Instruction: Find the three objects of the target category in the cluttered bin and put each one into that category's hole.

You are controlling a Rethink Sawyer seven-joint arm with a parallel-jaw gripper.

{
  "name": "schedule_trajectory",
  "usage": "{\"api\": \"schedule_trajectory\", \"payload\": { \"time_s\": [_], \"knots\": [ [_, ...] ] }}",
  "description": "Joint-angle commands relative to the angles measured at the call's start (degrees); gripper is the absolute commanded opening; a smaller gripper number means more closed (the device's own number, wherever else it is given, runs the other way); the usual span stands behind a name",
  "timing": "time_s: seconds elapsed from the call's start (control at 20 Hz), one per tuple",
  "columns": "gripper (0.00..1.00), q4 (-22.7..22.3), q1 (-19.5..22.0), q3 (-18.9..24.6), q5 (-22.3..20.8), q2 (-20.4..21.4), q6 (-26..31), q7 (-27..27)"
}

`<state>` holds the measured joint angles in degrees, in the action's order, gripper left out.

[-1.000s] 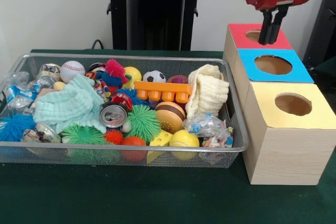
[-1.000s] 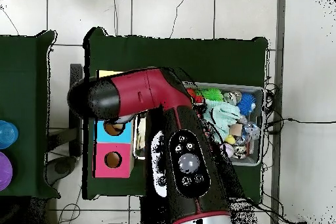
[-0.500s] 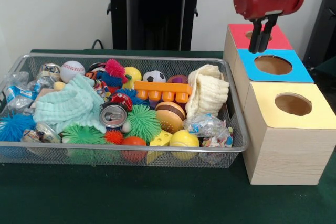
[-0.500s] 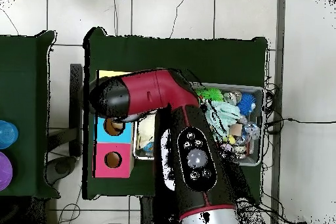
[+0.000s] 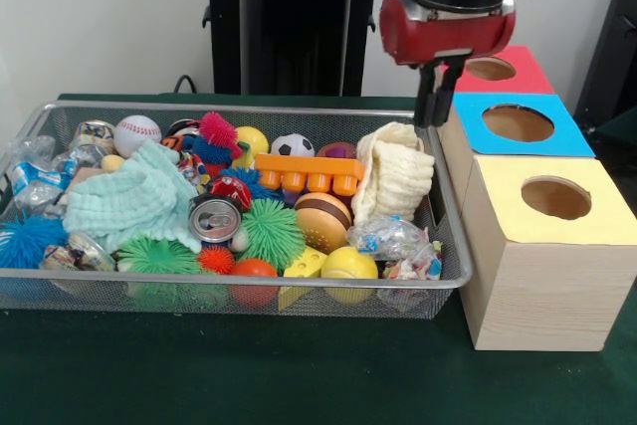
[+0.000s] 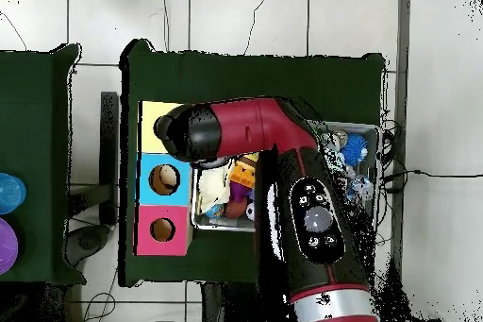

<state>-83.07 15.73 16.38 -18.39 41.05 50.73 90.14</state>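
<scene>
Moved from the boxes to the bin (image 5: 438, 208), closed empty claw (image 5: 430, 106) shows only from front.

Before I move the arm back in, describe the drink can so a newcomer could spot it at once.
Start at the wire mesh bin left of the three boxes. In its front half, the drink can lies by the mint green cloth and the green spiky ball. It is one of several metal cans there, its silver pull-tab top facing the camera.
</scene>
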Motion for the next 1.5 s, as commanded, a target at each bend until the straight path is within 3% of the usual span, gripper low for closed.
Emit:
{"api": "schedule_trajectory", "payload": {
  "time_s": [0.05, 0.45, 0.75, 0.8, 0.95, 1.2, 1.35, 1.5],
  "knots": [
    [0.00, 3.23, 3.13, 4.03, -2.92, -3.91, -0.76, -7.89],
    [0.00, 7.07, 5.85, 7.22, -6.09, -9.80, -5.40, -11.68],
    [0.00, 11.60, 5.80, 8.34, -7.85, -13.43, -4.58, -12.12],
    [1.00, 11.84, 5.73, 7.97, -7.60, -13.60, -4.06, -10.02],
    [1.00, 11.13, 6.75, 9.42, -6.82, -13.76, -4.70, -11.03],
    [1.00, 5.39, 10.89, 14.36, -7.22, -11.91, -2.29, -20.39],
    [1.00, 1.37, 15.10, 18.35, -9.05, -12.30, -0.55, -29.63],
    [1.00, -0.74, 18.00, 19.99, -11.28, -12.96, 1.63, -34.85]
  ]
}}
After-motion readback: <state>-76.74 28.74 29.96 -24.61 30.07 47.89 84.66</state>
